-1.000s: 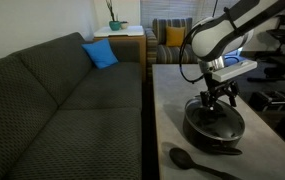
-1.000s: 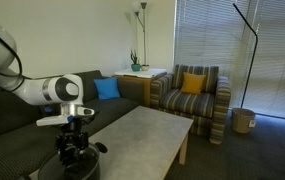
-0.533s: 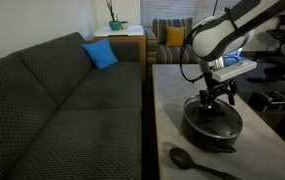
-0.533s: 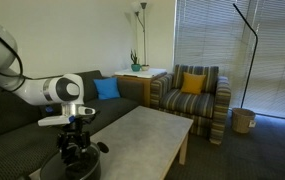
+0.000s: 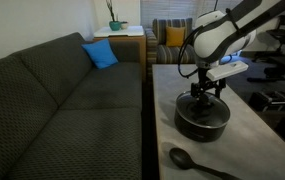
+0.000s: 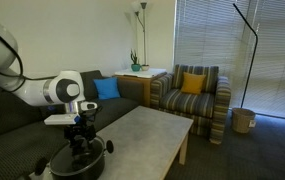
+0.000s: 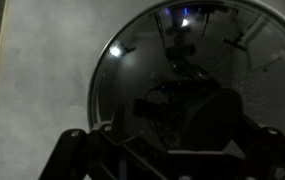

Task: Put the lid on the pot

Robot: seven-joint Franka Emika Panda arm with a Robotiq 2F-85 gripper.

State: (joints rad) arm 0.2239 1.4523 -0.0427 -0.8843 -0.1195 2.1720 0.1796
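Observation:
The pot (image 5: pixel 202 125) is a wide black pan standing on the pale table (image 5: pixel 172 90), seen in both exterior views. The glass lid (image 5: pixel 203 108) lies on it, rim on rim. In the wrist view the lid (image 7: pixel 142 70) fills the right part of the frame, its metal rim bright and its black knob (image 7: pixel 217 120) dark near the centre. My gripper (image 5: pixel 204 94) hangs straight down over the knob, open, its fingers spread on either side of it. From the opposite side the gripper (image 6: pixel 82 141) stands just above the pot (image 6: pixel 79 165).
A black long-handled spoon (image 5: pixel 188 160) lies on the table near the front edge. A dark sofa (image 5: pixel 62 100) with a blue cushion (image 5: pixel 100 53) runs along the table's side. A striped armchair (image 6: pixel 187 92) stands beyond the table's far end.
The pot and lid now sit a little further from the spoon than before. My gripper has moved the same way above them, and its fingers have spread wider.

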